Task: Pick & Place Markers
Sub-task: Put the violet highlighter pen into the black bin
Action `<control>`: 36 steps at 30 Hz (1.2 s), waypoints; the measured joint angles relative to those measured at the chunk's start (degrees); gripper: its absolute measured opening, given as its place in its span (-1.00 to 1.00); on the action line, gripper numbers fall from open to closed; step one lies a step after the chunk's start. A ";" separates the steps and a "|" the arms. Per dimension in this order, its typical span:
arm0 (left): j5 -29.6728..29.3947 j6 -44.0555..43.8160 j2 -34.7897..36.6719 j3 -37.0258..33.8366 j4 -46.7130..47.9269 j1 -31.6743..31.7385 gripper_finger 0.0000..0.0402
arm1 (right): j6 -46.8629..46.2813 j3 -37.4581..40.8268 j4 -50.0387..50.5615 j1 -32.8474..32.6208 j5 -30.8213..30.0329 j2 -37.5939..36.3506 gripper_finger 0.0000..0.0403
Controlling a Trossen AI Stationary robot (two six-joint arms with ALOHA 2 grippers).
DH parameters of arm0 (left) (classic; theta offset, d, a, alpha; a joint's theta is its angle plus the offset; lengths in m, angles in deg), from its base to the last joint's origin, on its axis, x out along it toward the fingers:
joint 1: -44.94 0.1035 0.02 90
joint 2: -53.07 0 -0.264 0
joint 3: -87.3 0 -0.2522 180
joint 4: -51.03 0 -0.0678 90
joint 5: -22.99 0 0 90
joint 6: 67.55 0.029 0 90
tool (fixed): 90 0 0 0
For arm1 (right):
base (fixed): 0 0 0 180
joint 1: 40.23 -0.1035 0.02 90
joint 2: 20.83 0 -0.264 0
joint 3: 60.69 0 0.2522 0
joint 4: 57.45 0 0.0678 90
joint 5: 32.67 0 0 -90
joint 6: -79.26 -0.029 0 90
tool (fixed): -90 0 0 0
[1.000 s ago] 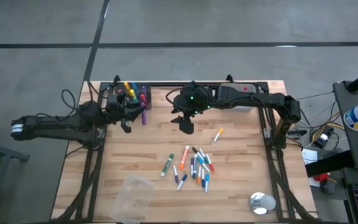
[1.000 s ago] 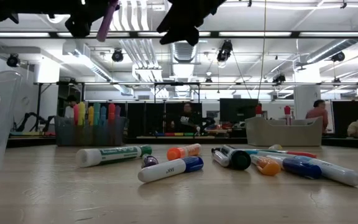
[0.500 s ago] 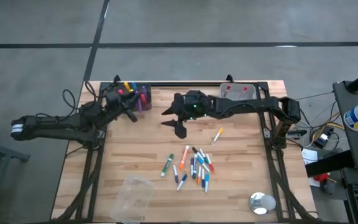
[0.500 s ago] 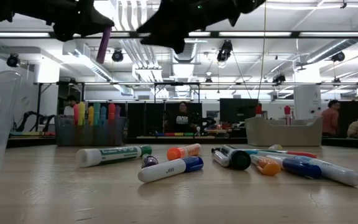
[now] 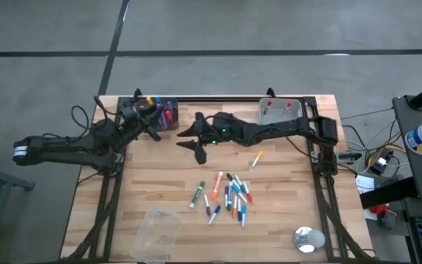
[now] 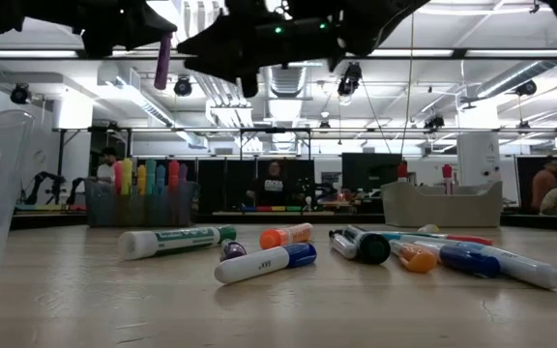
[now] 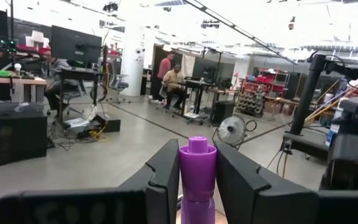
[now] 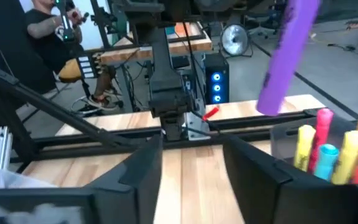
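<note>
A purple marker [image 7: 197, 174] was clamped upright in the left gripper [image 5: 149, 125] above the marker holder [image 5: 165, 111]. The right gripper [image 5: 197, 145] was held open and empty nearby, over the table [image 5: 284, 213].

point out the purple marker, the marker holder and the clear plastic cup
purple marker [image 7: 197, 163]: left wrist view, cap between the fingers
marker holder [image 5: 168, 115]: high view, dark body at the table's far left corner
clear plastic cup [image 5: 157, 233]: high view, its clear side wall

Wood, plastic and dark matt metal

The table [image 5: 284, 213] is pale planked wood, smooth; the markers [image 5: 229, 196] are glossy plastic; the cup [image 5: 156, 233] is clear plastic.
</note>
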 joint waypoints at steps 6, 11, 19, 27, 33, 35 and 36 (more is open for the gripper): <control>0.00 0.27 0.08 0.00 -0.31 0.00 -0.56 | -0.26 -6.22 -0.75 0.13 0.00 6.00 -0.73; 0.11 0.20 -0.06 0.00 -1.48 0.00 -0.56 | -0.76 -10.95 -0.84 0.13 0.01 9.10 -0.93; 0.63 0.48 -0.16 -0.02 -2.08 0.00 -0.56 | -2.35 -16.61 0.18 0.33 -0.27 12.06 -0.96; 0.68 0.67 -0.16 -0.02 -2.19 0.00 -0.56 | -2.67 -17.59 2.32 0.83 -4.55 12.09 -0.96; 1.66 0.42 -0.19 -0.02 -2.34 0.00 -0.56 | -2.89 -17.40 2.44 1.78 -5.41 12.06 -0.96; 1.66 0.41 -0.19 -0.02 -2.35 0.00 -0.56 | -2.88 -17.40 2.21 1.92 -6.07 12.06 -0.96; 1.66 0.39 -0.19 -0.02 -2.35 0.00 -0.56 | -2.87 -17.40 2.12 1.97 -6.18 12.06 -0.96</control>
